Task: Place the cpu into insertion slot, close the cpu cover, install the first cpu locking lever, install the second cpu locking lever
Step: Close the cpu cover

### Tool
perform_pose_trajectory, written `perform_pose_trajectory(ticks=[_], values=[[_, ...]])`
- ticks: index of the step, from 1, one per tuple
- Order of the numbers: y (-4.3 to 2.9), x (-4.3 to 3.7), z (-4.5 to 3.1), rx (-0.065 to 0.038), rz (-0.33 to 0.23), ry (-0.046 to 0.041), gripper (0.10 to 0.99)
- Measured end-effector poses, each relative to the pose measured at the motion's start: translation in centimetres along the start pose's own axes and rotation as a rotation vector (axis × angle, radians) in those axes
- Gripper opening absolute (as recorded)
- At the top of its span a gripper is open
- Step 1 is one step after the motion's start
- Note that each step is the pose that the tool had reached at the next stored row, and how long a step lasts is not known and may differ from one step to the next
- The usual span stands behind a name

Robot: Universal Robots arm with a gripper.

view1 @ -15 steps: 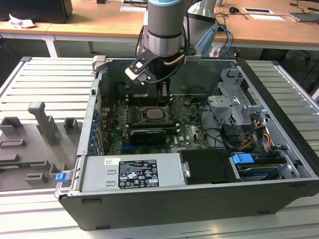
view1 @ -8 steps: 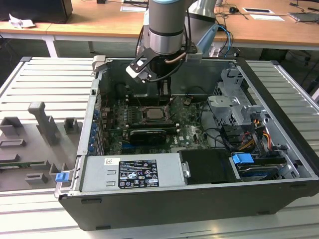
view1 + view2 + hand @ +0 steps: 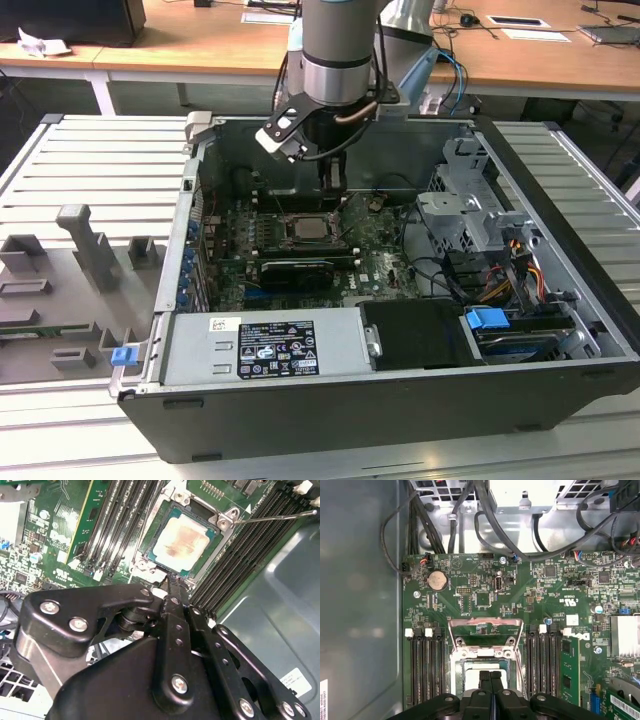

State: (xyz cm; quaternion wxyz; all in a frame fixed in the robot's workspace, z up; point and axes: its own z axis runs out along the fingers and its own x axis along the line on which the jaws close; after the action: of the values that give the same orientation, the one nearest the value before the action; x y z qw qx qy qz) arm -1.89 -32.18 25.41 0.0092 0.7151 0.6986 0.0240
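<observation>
While the cover (image 3: 485,622) stands swung open off the socket (image 3: 197,514), the chip (image 3: 182,541) lies flat in that socket. Its pale metal top faces up and carries a brownish smear. The cover is a thin silver frame, and in the first wrist view the green board (image 3: 520,587) shows through its square opening.

The gripper (image 3: 170,583) hangs just over the edge of the socket nearest the cover. Its two black fingers are pressed together with nothing between them. Whether the tips touch the socket's rim I cannot tell.

A thin metal lever (image 3: 272,516) juts from one corner of the socket, out over the memory slots (image 3: 240,555). Rows of these long black slots flank the socket on both sides.

In the exterior view the arm (image 3: 340,40) reaches straight down into an open computer case (image 3: 400,410), which lies on its side on a slatted metal table (image 3: 90,160). A grey power supply (image 3: 265,345) runs along the case's near wall. A bundle of cables (image 3: 520,275) sits towards the exterior view's right.
</observation>
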Motion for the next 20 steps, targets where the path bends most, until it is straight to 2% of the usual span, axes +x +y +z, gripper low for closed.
perform_pose_trajectory(ticks=[4, 7, 15, 17, 20], values=[[0.03, 0.01, -0.55, 0.000, 0.000, -0.0012, 0.106], [0.13, 0.02, -0.60, 0.000, 0.000, -0.0013, 0.106], [1.79, 0.05, -0.51, 0.002, 0.000, -0.0019, 0.106], [1.85, 0.05, -0.51, 0.002, 0.000, -0.0020, 0.106], [2.39, 0.07, -0.52, 0.003, 0.000, -0.0021, 0.106]])
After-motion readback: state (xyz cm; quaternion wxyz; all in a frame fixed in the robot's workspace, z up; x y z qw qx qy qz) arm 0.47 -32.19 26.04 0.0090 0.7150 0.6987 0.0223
